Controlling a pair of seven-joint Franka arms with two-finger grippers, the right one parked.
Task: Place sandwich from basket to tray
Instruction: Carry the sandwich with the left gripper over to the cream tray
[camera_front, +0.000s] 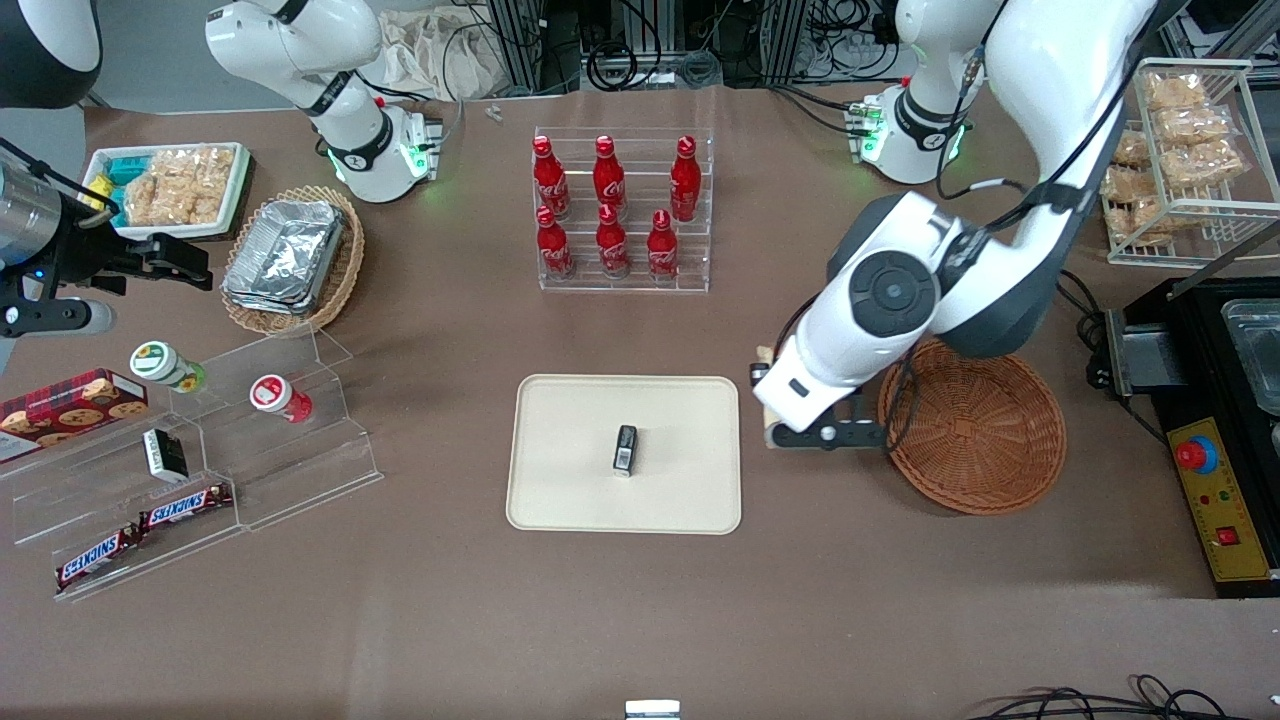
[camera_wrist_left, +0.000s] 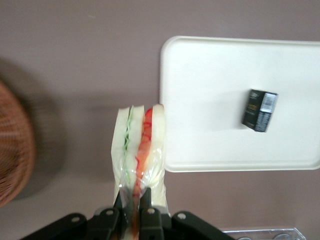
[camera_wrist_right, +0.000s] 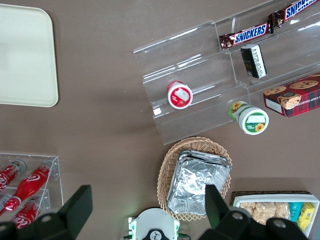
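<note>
Carrying sandwich (camera_wrist_left: 139, 150) clamped in gripper (camera_wrist_left: 134, 202) | between basket (camera_front: 975, 425) and tray (camera_front: 570, 480) | next: reach over tray, release at its 3 o'clock side.

Six red bottles (camera_front: 615, 215) in rack, small black box (camera_front: 625, 449), Snickers bars (camera_front: 140, 530)

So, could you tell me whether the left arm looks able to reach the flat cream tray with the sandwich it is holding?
Probably yes: the gripper, shut on the wrapped triangular sandwich, hangs beside the tray, with nothing between.

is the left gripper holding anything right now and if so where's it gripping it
Yes: the gripper, between basket and tray, is shut on the sandwich, pinching one narrow end.
</note>
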